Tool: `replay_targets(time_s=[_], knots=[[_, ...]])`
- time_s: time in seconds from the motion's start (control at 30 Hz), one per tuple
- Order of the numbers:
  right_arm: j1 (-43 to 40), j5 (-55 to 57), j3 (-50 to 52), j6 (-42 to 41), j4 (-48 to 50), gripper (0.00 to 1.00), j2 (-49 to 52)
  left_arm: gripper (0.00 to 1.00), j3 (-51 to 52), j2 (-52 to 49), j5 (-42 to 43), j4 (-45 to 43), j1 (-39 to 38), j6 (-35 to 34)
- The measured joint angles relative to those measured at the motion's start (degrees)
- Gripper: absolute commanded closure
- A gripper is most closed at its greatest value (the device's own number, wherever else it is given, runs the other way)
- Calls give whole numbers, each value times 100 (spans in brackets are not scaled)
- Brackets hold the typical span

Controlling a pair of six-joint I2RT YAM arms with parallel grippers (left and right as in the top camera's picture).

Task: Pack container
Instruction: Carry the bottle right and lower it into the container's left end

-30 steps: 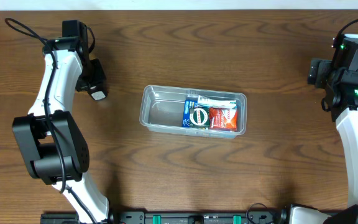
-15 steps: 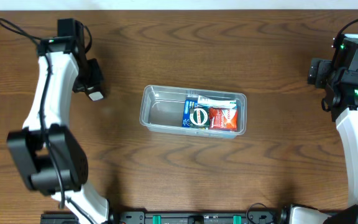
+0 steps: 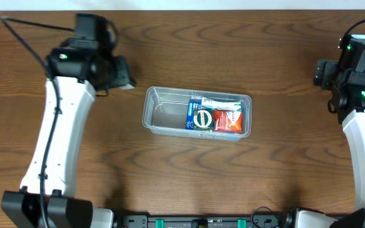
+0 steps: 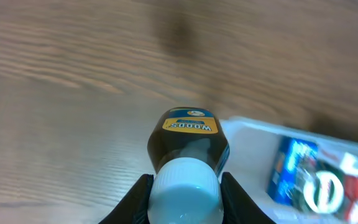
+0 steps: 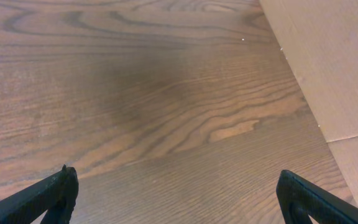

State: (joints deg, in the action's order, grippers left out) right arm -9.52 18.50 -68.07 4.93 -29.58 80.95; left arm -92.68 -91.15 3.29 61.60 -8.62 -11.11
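The clear plastic container (image 3: 163, 115) lies at the table's middle. Its right half holds a blue packet (image 3: 198, 116) and a red packet (image 3: 228, 120); its left half is bare. My left gripper (image 3: 121, 73) hovers just left of the container's far left corner. It is shut on a small dark bottle (image 4: 188, 138) with a white cap and a yellow and blue label. The left wrist view shows the container (image 4: 247, 146) just right of the bottle, with the blue packet (image 4: 288, 169) in it. My right gripper (image 5: 179, 196) is open and empty over bare wood at the far right.
A pale board or wall (image 5: 331, 62) borders the table beside the right gripper. The right arm (image 3: 358, 69) stands at the right edge. The left arm (image 3: 62, 133) stretches along the left side.
My left gripper has swung to the right with the bottle and now sits close to the container's left end. The right arm has not moved.
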Motion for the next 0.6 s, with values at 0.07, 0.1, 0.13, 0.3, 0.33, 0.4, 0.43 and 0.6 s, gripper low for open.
replay_targets(time_s=[0.07,0.1,0.13,0.3,0.33,0.4,0.43,0.6], knots=[[0,0,0,0,-2,1,0,76,0,20,20,26,-315,44],[0,0,0,2,-2,1,0,76,0,20,26,35,-452,57],[0,0,0,2,0,1,0,76,0,20,50,44,-608,63],[0,0,0,2,-2,1,0,76,0,20,87,81,-1250,66],[0,2,0,2,-2,1,0,76,0,20,85,85,-1325,66],[0,0,0,2,0,1,0,76,0,20,66,105,-1502,66],[0,2,0,2,-2,1,0,76,0,20,35,111,-1574,66],[0,0,0,2,-2,1,0,76,0,17,-92,116,-1727,66]])
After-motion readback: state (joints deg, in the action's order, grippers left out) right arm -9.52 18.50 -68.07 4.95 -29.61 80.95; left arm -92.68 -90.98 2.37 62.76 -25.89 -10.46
